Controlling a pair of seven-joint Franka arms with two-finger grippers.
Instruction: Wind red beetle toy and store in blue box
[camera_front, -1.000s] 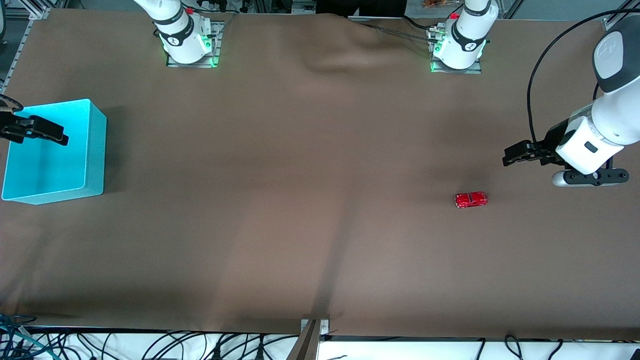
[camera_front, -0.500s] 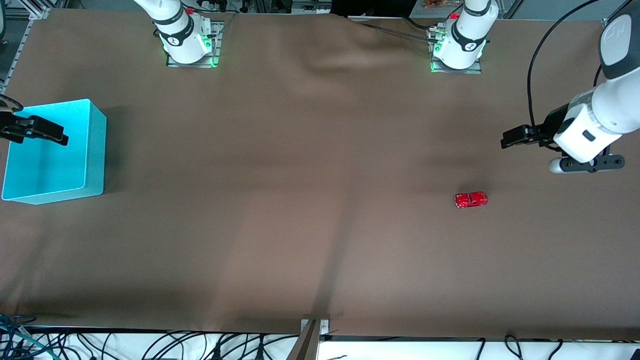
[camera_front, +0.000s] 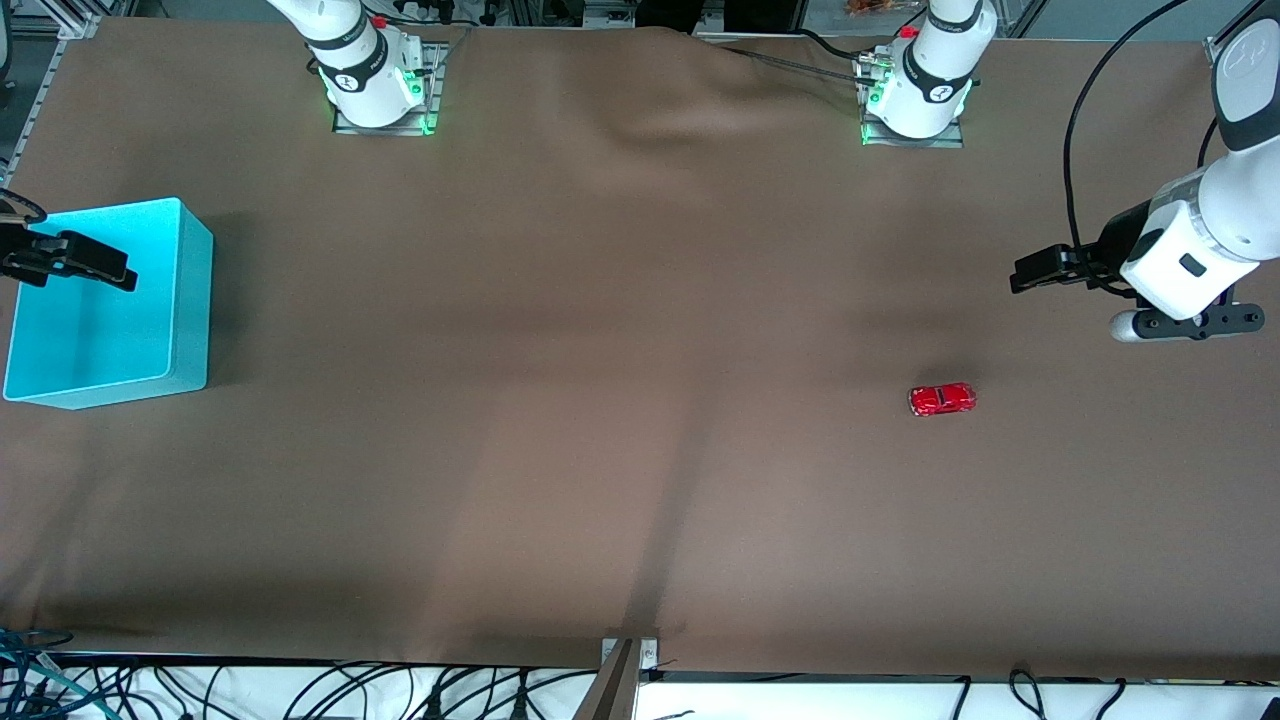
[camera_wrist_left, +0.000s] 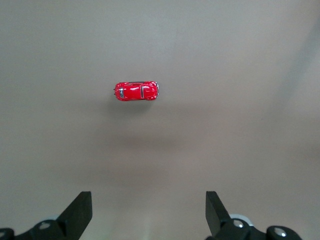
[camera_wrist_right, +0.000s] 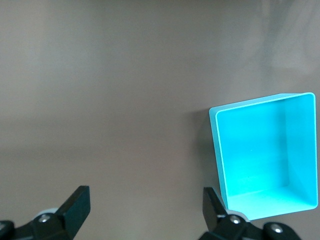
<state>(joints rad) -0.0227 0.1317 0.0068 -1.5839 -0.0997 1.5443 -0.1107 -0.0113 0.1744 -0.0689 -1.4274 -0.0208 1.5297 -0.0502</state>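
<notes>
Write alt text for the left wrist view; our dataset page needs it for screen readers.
A red beetle toy sits alone on the brown table cover. The left end effector hangs open above the cover, short of the toy and holding nothing.

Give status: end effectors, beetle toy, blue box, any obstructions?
Left end effector open, empty, above table near red beetle toy. Right end effector open over blue box, waiting. Toy untouched on cloth. Nothing in the way.

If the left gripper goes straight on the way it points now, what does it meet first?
Probably only the bare brown table cover. The left gripper, fingers open, points down at it; the red beetle toy lies off that line, though depth is hard to judge.
</notes>
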